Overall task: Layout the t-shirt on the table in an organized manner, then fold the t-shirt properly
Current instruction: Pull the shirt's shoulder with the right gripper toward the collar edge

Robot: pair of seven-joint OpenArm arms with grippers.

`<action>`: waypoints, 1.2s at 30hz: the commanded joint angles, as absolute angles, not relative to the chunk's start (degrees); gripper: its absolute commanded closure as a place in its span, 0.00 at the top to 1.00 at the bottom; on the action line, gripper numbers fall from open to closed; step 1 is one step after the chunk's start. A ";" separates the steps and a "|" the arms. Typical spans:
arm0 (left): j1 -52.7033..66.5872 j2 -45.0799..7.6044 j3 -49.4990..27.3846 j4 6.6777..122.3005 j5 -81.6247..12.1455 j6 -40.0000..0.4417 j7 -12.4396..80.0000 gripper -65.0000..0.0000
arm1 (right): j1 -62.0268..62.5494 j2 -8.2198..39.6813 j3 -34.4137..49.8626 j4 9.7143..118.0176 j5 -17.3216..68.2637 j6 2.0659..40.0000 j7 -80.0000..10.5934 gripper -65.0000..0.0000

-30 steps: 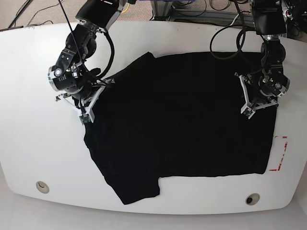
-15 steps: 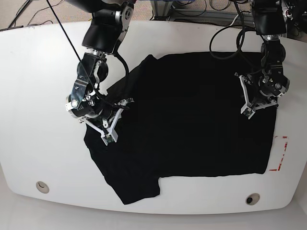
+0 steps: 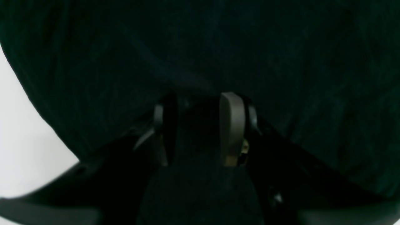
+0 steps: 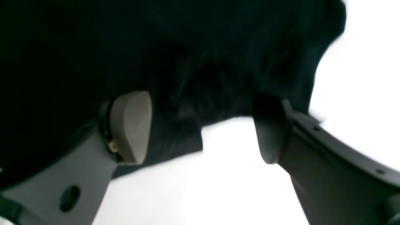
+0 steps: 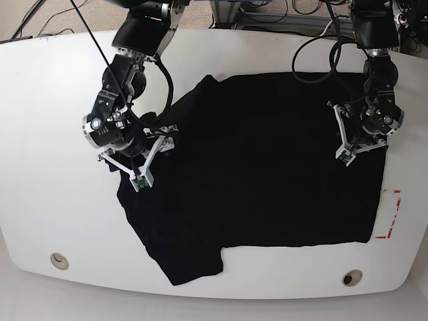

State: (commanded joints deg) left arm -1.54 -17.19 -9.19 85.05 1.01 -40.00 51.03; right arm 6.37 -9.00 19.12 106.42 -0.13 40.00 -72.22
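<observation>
Spreading stage, judged from the layout: t-shirt (image 5: 267, 167) lying mostly flat on the table (image 5: 47, 134), black cloth covering the middle and the base view's right side, one sleeve bunched at the upper corner near the right gripper (image 5: 150, 164), the other sleeve pointing toward the near edge. Right gripper (image 4: 200, 128) with jaws spread wide, nothing between them, poised over the cloth edge where black meets white. Left gripper (image 3: 195, 128) partly open above the cloth; black fabric shows through the gap between the fingers, so taken as holding nothing, idle over the shirt. Risks, as judgement: right jaws closing on one layer only, or on bare tabletop, leaving the bunched sleeve folded under; pulling could drag the whole shirt and skew it toward the red tape mark (image 5: 391, 214). Smooth white surface offers little friction, so sliding likely. Two small round holes (image 5: 59, 260) near the front edge. Cables and floor visible beyond the far edge.
</observation>
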 joint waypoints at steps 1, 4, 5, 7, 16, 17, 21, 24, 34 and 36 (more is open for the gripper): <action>-1.54 -17.19 -9.10 85.05 1.01 -40.00 51.03 0.33 | 5.85 -9.00 19.12 106.33 -0.13 40.00 -72.13 0.75; -1.63 -17.19 -9.10 84.97 0.84 -40.00 51.03 0.33 | 3.91 -8.75 19.12 106.15 -0.04 40.00 -71.34 0.75; -1.63 -17.19 -9.10 84.97 0.84 -40.00 51.03 0.33 | 3.47 -8.66 19.12 106.07 -0.04 40.00 -70.81 0.75; -1.63 -17.10 -9.10 84.97 0.84 -40.00 51.03 0.33 | 2.77 -8.66 19.12 105.36 -0.04 40.00 -69.76 0.75; -1.63 -17.10 -9.10 84.88 0.84 -40.00 51.03 0.33 | 2.95 -7.34 19.21 96.31 -0.04 40.00 -63.60 0.75; -1.63 -17.10 -9.10 84.88 0.84 -40.00 51.03 0.33 | 2.95 -7.34 19.21 95.96 -0.04 40.00 -63.25 0.75; -1.63 -17.19 -9.10 84.88 0.84 -40.00 51.03 0.33 | 2.95 -7.34 19.21 94.99 -0.04 40.00 -62.64 0.69; -1.54 -17.19 -9.10 84.88 0.84 -40.00 51.03 0.33 | 2.95 -7.34 19.21 94.99 -0.04 40.00 -62.64 0.43; -1.36 -17.19 -9.10 84.88 0.84 -40.00 51.03 0.33 | 1.89 -7.34 19.21 100.97 -0.22 40.00 -67.38 0.06; -1.36 -17.19 -9.10 84.88 0.84 -40.00 51.03 0.33 | 0.92 -7.34 19.21 104.22 -0.22 40.00 -68.70 0.06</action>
